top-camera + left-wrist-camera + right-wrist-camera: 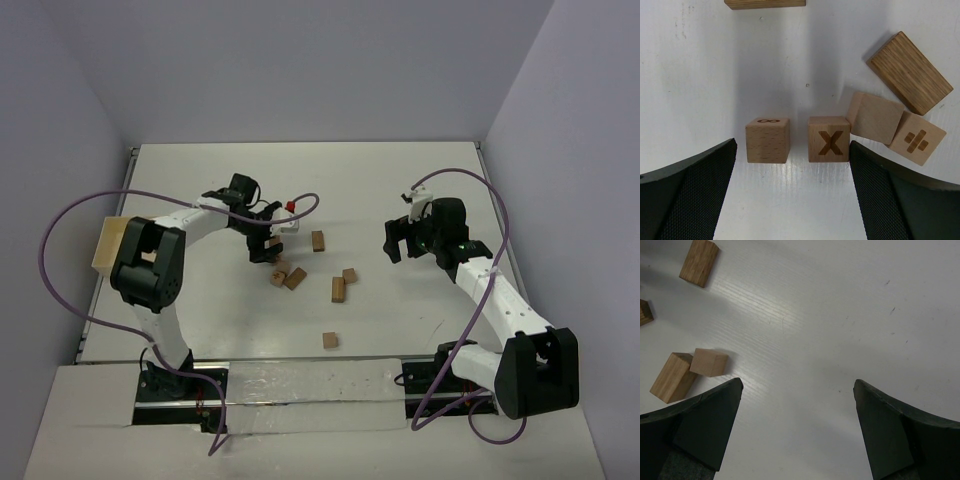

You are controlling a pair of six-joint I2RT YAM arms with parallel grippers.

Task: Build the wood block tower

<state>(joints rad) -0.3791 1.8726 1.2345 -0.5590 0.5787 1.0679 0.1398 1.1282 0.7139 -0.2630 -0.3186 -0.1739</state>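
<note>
With our left claw (793, 144) spread wide and empty above the infinity cube (768, 140) and X cube (828, 139), side by side on the bench (700, 75), we should centre on one cube alone before closing.

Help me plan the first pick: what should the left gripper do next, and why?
Probably shift sideways to centre on the X cube alone. The open left gripper straddles both it and the infinity cube, so closing now would likely pinch both.
</note>
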